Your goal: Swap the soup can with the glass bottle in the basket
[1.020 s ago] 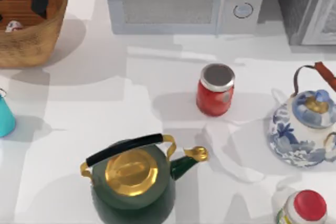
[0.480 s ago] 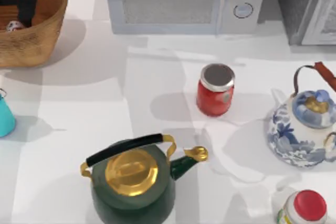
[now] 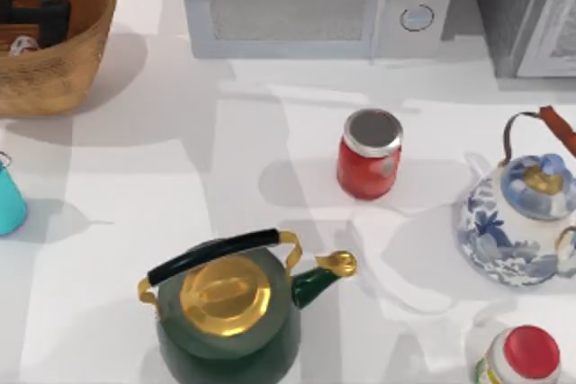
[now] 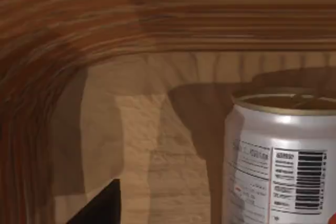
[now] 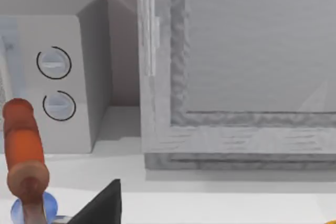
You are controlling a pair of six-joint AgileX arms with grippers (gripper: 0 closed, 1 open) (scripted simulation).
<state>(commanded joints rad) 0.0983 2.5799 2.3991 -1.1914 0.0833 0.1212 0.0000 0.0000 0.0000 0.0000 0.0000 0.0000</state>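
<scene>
The tan wicker basket (image 3: 76, 51) stands at the table's back left corner. Inside it a silver soup can (image 4: 281, 161) with a barcode label stands upright, seen from above as a white-and-red spot (image 3: 22, 43). My left gripper (image 3: 27, 17) is down inside the basket, right beside the can and not around it. One dark fingertip (image 4: 102, 208) shows clear of the can. A red glass bottle, jar-shaped with a silver lid (image 3: 369, 155), stands alone mid-table, right of centre. A dark part of my right gripper (image 5: 102, 208) shows only in its own wrist view.
A microwave (image 3: 315, 2) runs along the back, with a grey cabinet (image 5: 252, 66) to its right. A green-and-gold kettle (image 3: 225, 308) is front centre and a blue-white kettle (image 3: 517, 218) at the right. A red-capped bottle (image 3: 529, 352) is front right, a teal object (image 3: 7, 197) at the left edge.
My left gripper has shifted left and sunk lower inside the basket, closer to the can. Nothing else on the table has moved.
</scene>
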